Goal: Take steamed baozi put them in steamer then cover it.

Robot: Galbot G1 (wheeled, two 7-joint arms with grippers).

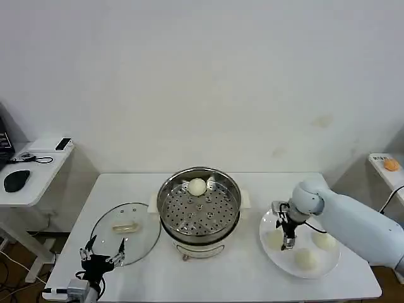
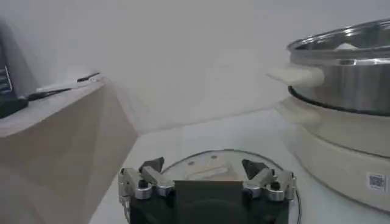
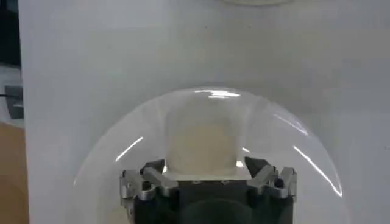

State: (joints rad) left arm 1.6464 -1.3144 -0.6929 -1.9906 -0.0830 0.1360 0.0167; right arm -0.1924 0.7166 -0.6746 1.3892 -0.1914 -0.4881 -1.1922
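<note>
Baozi (image 1: 275,238), smooth and off-white, sits on the white plate (image 1: 287,265) between the spread fingers of the right end effector (image 1: 288,243), beside two more (image 1: 305,258) (image 1: 324,240). A fourth bun (image 1: 197,186) rests on the perforated tray of the shiny steel steamer (image 1: 199,211). Left end effector (image 1: 101,259) (fingers spread) hovers by the glass cover (image 1: 126,232) lying flat on the white worktop (image 1: 240,278).

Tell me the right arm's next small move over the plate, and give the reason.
Probably close on the bun and lift. The right end effector is down on the white plate with a baozi between its open fingers. One bun sits in the steamer; two more wait on the plate.
</note>
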